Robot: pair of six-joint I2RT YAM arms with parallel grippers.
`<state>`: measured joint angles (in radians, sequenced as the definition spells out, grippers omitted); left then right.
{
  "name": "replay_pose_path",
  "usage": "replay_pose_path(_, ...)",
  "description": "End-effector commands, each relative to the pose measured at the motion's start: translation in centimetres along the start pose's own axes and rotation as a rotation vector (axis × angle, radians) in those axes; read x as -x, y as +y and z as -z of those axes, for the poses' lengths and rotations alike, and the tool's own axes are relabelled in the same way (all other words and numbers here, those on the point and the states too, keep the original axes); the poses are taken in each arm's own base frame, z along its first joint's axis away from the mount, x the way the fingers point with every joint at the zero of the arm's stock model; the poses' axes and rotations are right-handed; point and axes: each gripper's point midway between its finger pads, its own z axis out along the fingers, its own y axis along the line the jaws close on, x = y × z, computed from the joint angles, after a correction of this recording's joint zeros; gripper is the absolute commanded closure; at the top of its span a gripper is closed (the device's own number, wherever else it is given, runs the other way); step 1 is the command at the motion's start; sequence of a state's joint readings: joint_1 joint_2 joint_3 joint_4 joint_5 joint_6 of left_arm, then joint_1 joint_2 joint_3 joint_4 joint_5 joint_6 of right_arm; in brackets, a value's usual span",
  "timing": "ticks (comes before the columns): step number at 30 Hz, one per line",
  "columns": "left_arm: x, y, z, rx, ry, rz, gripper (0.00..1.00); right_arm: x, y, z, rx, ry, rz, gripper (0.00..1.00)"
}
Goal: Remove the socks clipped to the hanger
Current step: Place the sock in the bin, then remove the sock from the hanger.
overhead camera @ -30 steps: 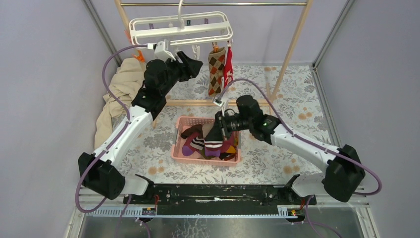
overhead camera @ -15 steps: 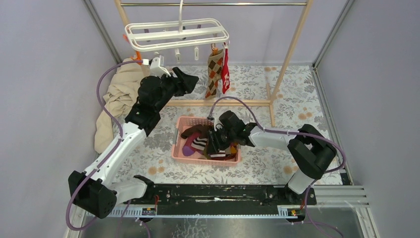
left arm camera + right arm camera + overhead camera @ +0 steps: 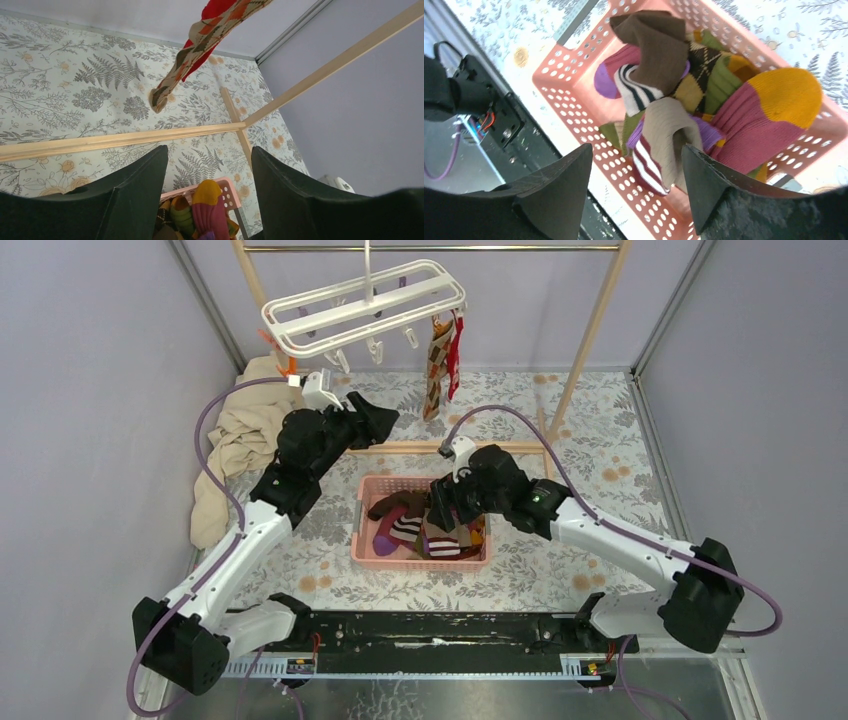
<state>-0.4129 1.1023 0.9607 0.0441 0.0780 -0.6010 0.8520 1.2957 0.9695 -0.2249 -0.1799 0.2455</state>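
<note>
The white hanger hangs tilted from the rail, with a brown argyle sock and a red sock clipped at its right end. Both socks dangle in the left wrist view, argyle in front of red. My left gripper is open and empty, below and left of them. My right gripper stands open over the pink basket, and a beige-and-maroon striped sock lies loose under it on the pile of socks.
A beige cloth is heaped at the left wall. The wooden rack's posts and floor bar stand behind the basket, with the metal rail on top. Grey walls close in on both sides.
My right gripper has opened over the basket and the sock it held now lies among the others. The left arm has dropped away from the hanger, which now hangs tilted.
</note>
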Motion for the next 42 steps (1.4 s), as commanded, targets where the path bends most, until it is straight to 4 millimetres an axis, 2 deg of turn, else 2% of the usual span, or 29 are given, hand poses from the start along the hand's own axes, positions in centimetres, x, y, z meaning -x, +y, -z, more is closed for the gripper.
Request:
replay_pose_path(1,0.5,-0.2,0.5,0.003,-0.028,-0.007,0.3,-0.5,-2.8,-1.3,-0.136,0.049,0.041,0.3)
replay_pose_path(5,0.3,-0.4,0.5,0.002,-0.021,-0.012,0.3,-3.3,-4.2,-4.6,-0.155,0.115,0.016,0.3)
replay_pose_path(9,-0.2,-0.5,0.0,0.001,-0.004,-0.022,0.3,-7.1,-5.7,-7.4,-0.174,0.183,-0.013,0.3)
replay_pose_path(13,-1.1,-0.5,-1.0,0.011,0.016,-0.044,0.29,-9.3,-6.3,-8.6,-0.177,0.229,-0.029,0.3)
replay_pose_path(15,-1.5,-0.6,-1.6,0.012,0.02,-0.06,0.29,-8.8,-5.9,-8.0,-0.167,0.217,-0.023,0.28)
replay_pose_path(17,-2.0,-0.9,-2.3,0.004,0.027,-0.087,0.29,-7.0,-4.9,-6.7,-0.135,0.176,-0.008,0.26)
replay_pose_path(22,-2.8,0.0,-4.2,0.022,-0.001,-0.148,0.29,0.1,0.3,-0.5,0.024,-0.024,0.003,0.16)
replay_pose_path(26,-3.0,-0.2,-5.4,0.0,-0.036,-0.192,0.29,2.4,2.4,3.6,0.081,-0.096,0.013,0.14)
replay_pose_path(29,-2.7,-0.8,-6.4,-0.017,-0.077,-0.223,0.28,2.7,2.6,5.3,0.079,-0.135,0.008,0.13)
replay_pose_path(32,-2.6,-1.2,-7.6,-0.002,-0.115,-0.288,0.28,2.4,1.9,6.1,0.042,-0.158,-0.004,0.12)
replay_pose_path(38,-3.0,-0.8,-10.4,0.027,-0.152,-0.354,0.28,0.6,1.2,6.3,0.025,-0.158,-0.053,0.12)
replay_pose_path(42,-2.6,-0.1,-11.3,0.046,-0.218,-0.374,0.26,-0.6,1.0,6.4,0.028,-0.148,-0.056,0.13)
